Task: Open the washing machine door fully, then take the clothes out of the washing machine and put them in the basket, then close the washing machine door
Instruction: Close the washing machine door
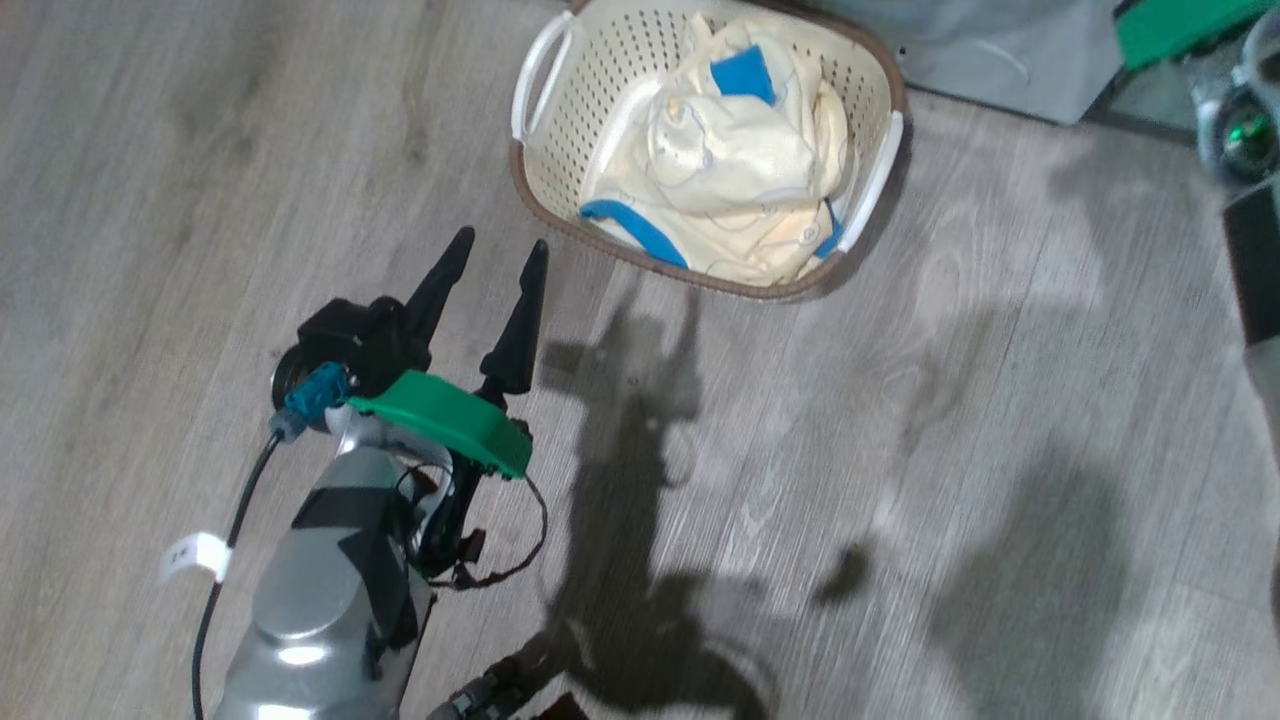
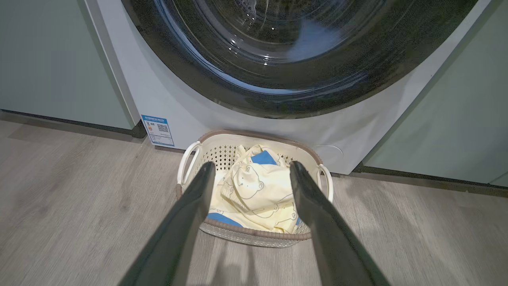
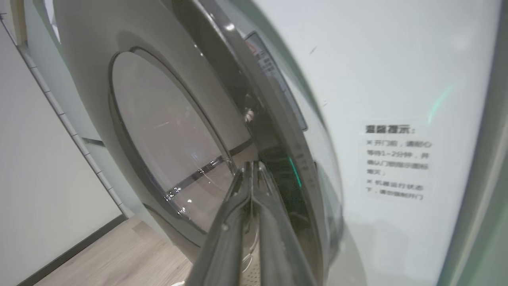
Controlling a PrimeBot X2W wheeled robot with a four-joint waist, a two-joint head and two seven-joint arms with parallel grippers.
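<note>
I am seeing the clothes [image 1: 730,170] lying heaped in the basket [image 1: 700,283], which is sitting on the floor [image 1: 1000,450] just in front of the washing machine [image 2: 178,99], below its door [image 2: 285,59]. My left gripper [image 1: 502,240] is hovering short of the basket, facing the machine, jaws spread wide, holding nothing. My right gripper [image 3: 252,163], jaws pressed together, is pointing at the door's black rim; I cannot tell whether it is latched.
</note>
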